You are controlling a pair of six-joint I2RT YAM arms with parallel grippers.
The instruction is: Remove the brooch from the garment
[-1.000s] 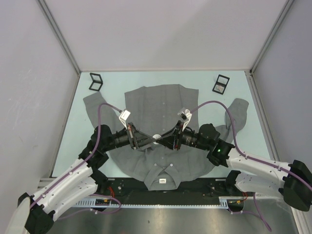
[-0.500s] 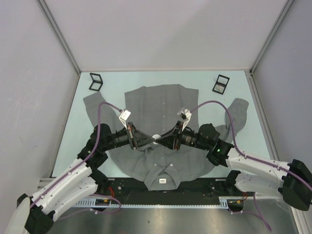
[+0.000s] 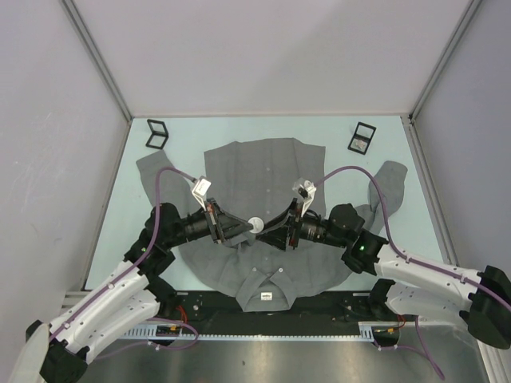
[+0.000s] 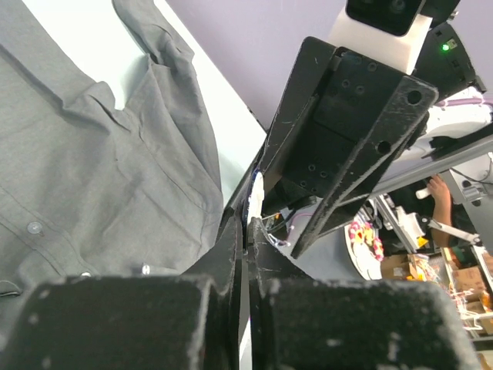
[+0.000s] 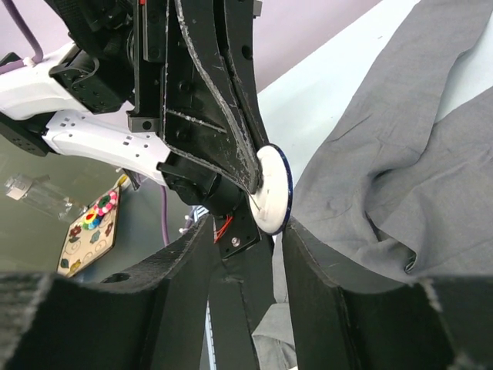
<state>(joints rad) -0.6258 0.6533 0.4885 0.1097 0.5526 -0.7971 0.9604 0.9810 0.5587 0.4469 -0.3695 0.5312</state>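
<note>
The grey shirt [image 3: 263, 171] lies flat on the table with its collar and white neck label [image 3: 266, 296] at the near edge. It also shows in the left wrist view [image 4: 92, 154] and the right wrist view [image 5: 393, 146]. The brooch [image 3: 255, 224] is a small white disc with a dark blue rim [image 5: 273, 196]. My left gripper [image 3: 249, 227] is shut on it over the shirt's chest, and its white disc sticks out plainly past the fingertips. My right gripper [image 3: 271, 231] faces the left one, jaws open, with the brooch just past its fingertips [image 5: 327, 254]. I cannot tell whether the brooch is still pinned to the cloth.
Two small black-framed squares lie on the table, one at the back left [image 3: 156, 133] and one at the back right [image 3: 363, 137]. The shirt's sleeves spread out to the left [image 3: 152, 171] and right [image 3: 391, 187]. Grey walls close in the table on three sides.
My right gripper has drawn back slightly to the right, and the white brooch now shows plainly at my left gripper's tip. The shirt has not moved.
</note>
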